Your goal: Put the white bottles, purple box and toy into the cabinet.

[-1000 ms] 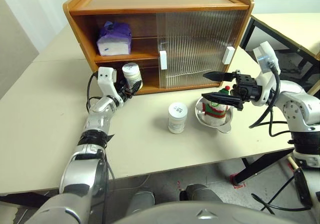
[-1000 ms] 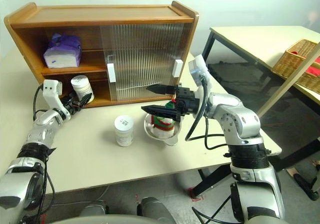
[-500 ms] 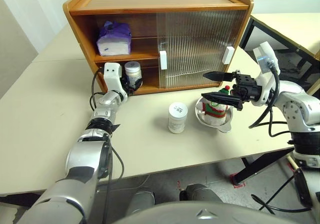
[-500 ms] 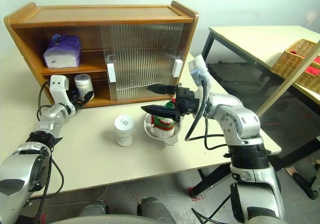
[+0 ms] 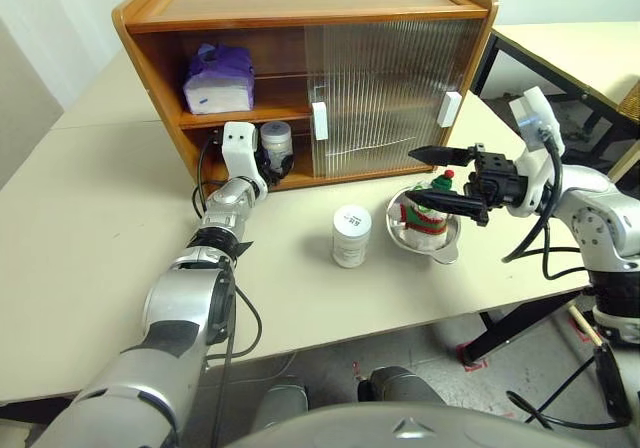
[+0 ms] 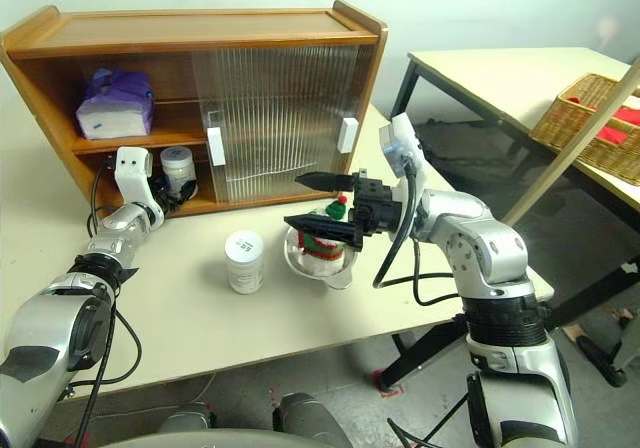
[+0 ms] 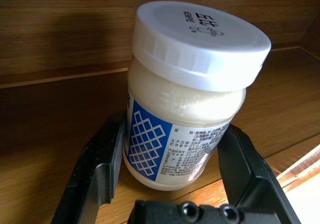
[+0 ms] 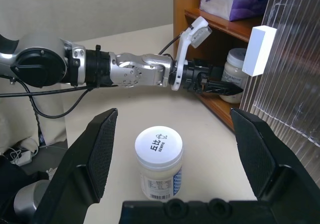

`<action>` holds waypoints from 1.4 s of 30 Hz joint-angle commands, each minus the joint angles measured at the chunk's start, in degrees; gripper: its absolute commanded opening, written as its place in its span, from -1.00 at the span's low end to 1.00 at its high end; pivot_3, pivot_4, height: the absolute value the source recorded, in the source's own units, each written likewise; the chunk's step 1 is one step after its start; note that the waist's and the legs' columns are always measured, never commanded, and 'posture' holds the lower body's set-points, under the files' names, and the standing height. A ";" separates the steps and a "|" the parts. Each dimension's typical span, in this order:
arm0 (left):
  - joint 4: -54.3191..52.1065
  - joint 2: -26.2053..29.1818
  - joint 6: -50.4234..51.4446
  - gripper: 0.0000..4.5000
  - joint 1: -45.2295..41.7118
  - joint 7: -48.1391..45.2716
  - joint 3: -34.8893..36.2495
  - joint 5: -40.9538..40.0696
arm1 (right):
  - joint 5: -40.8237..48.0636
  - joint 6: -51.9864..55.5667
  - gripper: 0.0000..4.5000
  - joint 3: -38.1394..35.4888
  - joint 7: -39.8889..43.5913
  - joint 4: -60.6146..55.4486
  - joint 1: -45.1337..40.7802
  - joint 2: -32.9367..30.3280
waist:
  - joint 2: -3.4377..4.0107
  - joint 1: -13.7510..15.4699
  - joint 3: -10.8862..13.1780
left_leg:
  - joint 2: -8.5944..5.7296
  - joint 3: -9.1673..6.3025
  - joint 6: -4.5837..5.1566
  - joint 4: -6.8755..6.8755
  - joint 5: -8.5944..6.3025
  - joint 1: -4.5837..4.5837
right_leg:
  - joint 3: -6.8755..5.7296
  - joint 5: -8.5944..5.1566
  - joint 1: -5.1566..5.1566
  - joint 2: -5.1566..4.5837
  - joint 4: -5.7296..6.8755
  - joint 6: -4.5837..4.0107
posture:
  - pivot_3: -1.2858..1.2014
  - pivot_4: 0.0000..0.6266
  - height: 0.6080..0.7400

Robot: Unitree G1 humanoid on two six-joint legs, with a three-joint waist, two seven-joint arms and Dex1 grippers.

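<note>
The brown cabinet (image 5: 300, 3) stands at the back of the table, its left bay open. On its upper shelf lies the purple box (image 5: 218, 76). My left gripper (image 5: 268, 163) reaches into the lower shelf, shut on a white bottle (image 7: 190, 99) that leans slightly between the fingers (image 7: 100, 164). Another white bottle (image 5: 351, 235) stands upright on the table in front of the cabinet. The toy (image 5: 432, 211) sits in a steel bowl (image 5: 445, 248). Just above the toy, my right gripper (image 5: 410, 175) hangs open and level, holding nothing.
Ribbed sliding doors (image 5: 380, 88) with white handles (image 8: 258, 44) cover the cabinet's middle and right. A second table with black legs stands to the right, bearing a wicker basket (image 6: 590, 118). Bare tabletop (image 5: 100, 228) lies left of my left arm.
My left arm has pushed forward and carried the white bottle from in front of the cabinet into its lower shelf. The right gripper has stayed put, and the camera has shifted slightly.
</note>
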 commanded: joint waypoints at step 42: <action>-29.56 1.07 4.67 -0.76 19.38 4.45 4.17 -4.18 | -0.83 -0.78 1.00 1.29 2.19 3.70 -3.07 1.55 | 0.01 2.13 -0.01 | -0.02 0.09 0.04 0.04 0.00 0.16 | 0.02 0.12 0.23 0.00 -0.07 -0.20 | -0.03 -1.00 1.00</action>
